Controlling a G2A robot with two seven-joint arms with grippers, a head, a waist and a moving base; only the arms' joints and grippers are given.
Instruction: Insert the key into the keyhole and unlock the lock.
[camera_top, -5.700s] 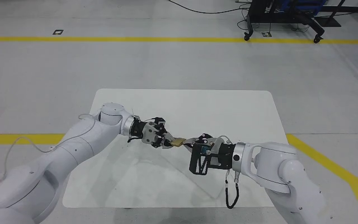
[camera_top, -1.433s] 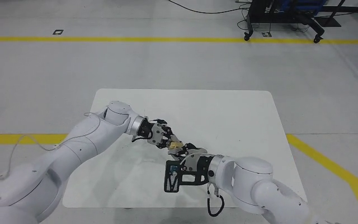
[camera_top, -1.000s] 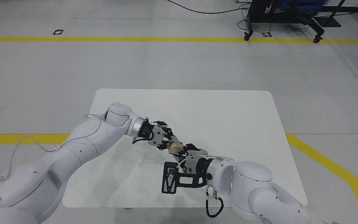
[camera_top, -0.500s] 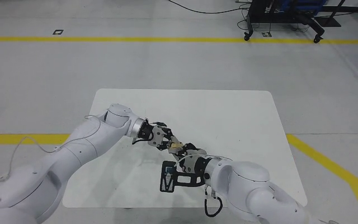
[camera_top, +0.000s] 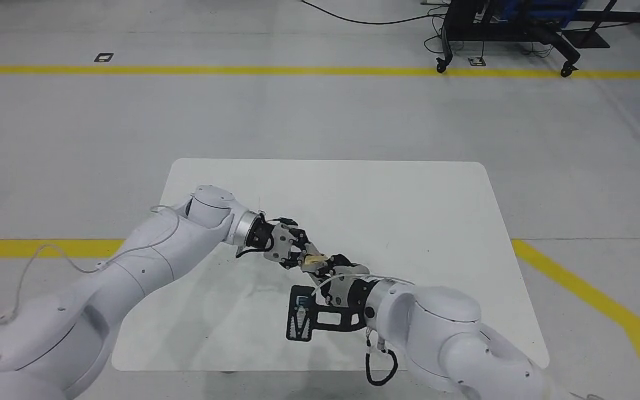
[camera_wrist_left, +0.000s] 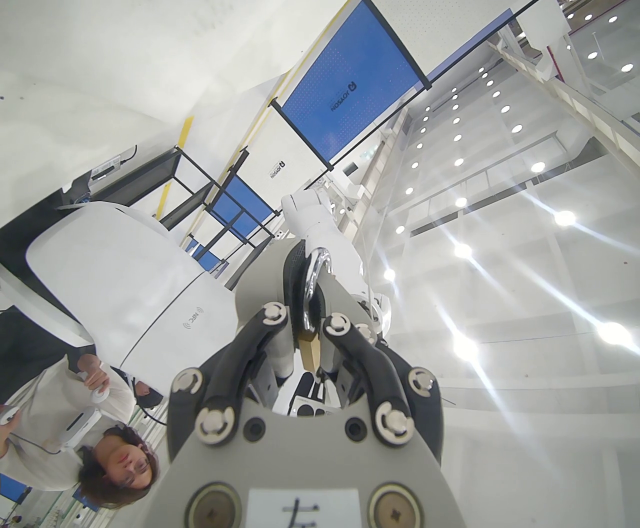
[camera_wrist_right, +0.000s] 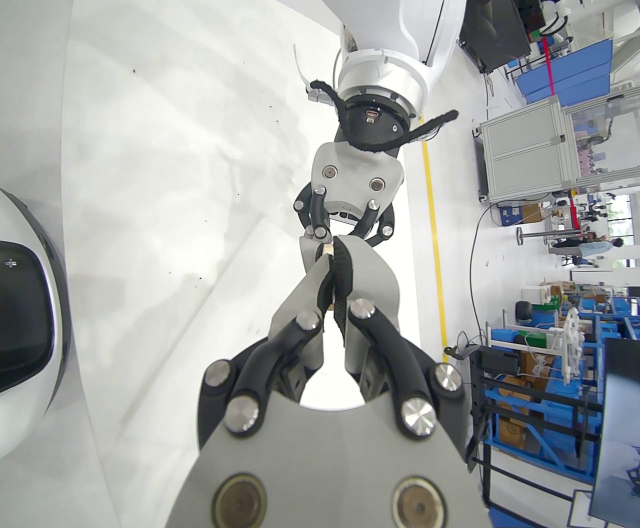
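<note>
The left end effector (camera_top: 296, 250) hangs above the middle of the tabletop (camera_top: 430, 200), clamped narrow on the lock (camera_wrist_left: 310, 350). Its steel shackle sits between the pads and its brass body juts out past them. Just to its right the right end effector (camera_wrist_right: 327, 257) meets it tip to tip, pads pressed almost together on what I judge to be the key.

The main risk is misalignment. Both parts are held in the air, so a small tilt of either wrist could jam the blade against the lock face instead of entering the keyhole. A push from the right could also slide the lock back through the left pads, which seem to grip only its shackle. If the key is pinched on a thin edge, turning it may make it twist or slip in the pads.

The keyhole cannot be seen. The key is hidden between the right pads. A pale sliver (camera_wrist_right: 327, 248) at their tips could be key or lock. I cannot tell whether the blade is in the keyhole.
</note>
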